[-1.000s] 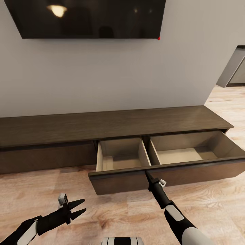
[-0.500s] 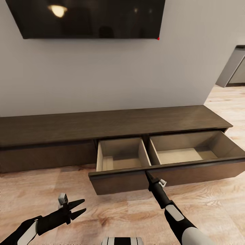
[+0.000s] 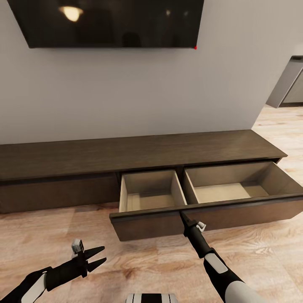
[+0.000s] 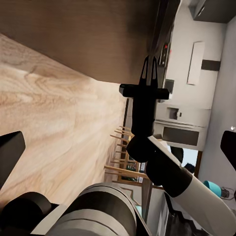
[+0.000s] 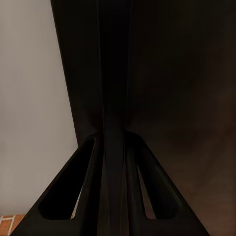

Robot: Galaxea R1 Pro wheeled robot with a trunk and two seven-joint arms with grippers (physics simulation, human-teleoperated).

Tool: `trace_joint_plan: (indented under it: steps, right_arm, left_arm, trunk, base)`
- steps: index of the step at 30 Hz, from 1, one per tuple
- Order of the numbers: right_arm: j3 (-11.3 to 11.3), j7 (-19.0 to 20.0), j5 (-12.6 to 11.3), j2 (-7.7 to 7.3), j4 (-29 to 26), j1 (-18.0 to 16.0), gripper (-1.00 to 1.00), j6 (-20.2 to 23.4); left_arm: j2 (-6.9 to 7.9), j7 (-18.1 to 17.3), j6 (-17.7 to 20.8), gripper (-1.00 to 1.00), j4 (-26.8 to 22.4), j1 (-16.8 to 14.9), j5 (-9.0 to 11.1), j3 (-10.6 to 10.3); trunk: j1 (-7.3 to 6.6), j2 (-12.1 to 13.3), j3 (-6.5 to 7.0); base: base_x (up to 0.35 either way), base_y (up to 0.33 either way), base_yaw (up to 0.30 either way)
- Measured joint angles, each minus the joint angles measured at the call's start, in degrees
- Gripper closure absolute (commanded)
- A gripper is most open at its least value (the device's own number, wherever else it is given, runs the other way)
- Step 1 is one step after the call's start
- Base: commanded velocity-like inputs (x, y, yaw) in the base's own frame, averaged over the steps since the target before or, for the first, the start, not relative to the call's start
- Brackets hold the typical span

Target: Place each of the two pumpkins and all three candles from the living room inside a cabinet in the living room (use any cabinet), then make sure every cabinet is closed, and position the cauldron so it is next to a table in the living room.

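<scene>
- Cabinet [image 3: 139, 155]: long, low, dark-brown unit against a pale wall, under a wall-mounted screen [image 3: 109, 21]; it stands on a light wood floor [image 3: 147, 261].
- Drawer [image 3: 202, 216]: the cabinet's right front is pulled out. A partition splits its beige interior into a smaller left compartment and a wider right one; both show bare bottoms. The left front sits flush.
- Right gripper [image 3: 182, 214]: its tips touch the top edge of the drawer front, roughly below the partition. In the right wrist view, its fingers [image 5: 114, 123] stand slightly apart, on either side of a dark strip; whether they pinch the panel edge cannot be told. In the left wrist view this gripper [image 4: 149, 66] meets the dark panel with fingers nearly together.
- Left gripper [image 3: 100, 257]: held over the floor in front of the closed left front, well apart from the drawer, fingers spread and holding nothing.
- Far right: a doorway into another room with grey units [image 3: 290, 84].
</scene>
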Motion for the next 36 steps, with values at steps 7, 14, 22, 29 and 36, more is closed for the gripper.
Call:
trace_joint_plan:
  steps: [7, 14, 22, 29, 36]
  right_arm:
    - [0.11, 0.10, 0.09, -0.07, 0.01, 0.02, 1.00, -0.01]
    - [-0.03, -0.03, -0.04, 0.02, 0.00, 0.00, 1.00, 0.00]
    - [0.10, 0.09, 0.06, -0.07, 0.01, 0.01, 1.00, -0.01]
    - [0.10, 0.11, 0.11, -0.08, 0.01, 0.01, 1.00, -0.01]
    - [-1.68, -1.16, -0.05, 0.76, -0.02, -0.35, 1.00, 0.02]
  left_arm:
    - [0.00, 0.00, 0.00, -1.00, 0.00, 0.00, 0.00, 0.00]
    - [0.00, 0.00, 0.00, -1.00, 0.00, 0.00, 0.00, 0.00]
    - [0.00, 0.00, 0.00, -1.00, 0.00, 0.00, 0.00, 0.00]
    - [-0.04, 0.00, 0.00, -1.00, 0.00, 0.00, 0.00, 0.00]
    - [-0.09, 0.00, -0.02, -1.00, 0.02, -0.01, 0.00, -0.01]
  trunk:
    - [0.00, 0.00, 0.00]
    - [0.00, 0.00, 0.00]
    - [0.00, 0.00, 0.00]
    - [0.00, 0.00, 0.00]
    - [0.00, 0.00, 0.02]
  base:
    - [-0.005, 0.000, 0.000]
    - [-0.020, 0.000, 0.000]
    - [-0.006, 0.000, 0.000]
    - [0.000, 0.000, 0.000]
    - [-0.044, 0.000, 0.000]
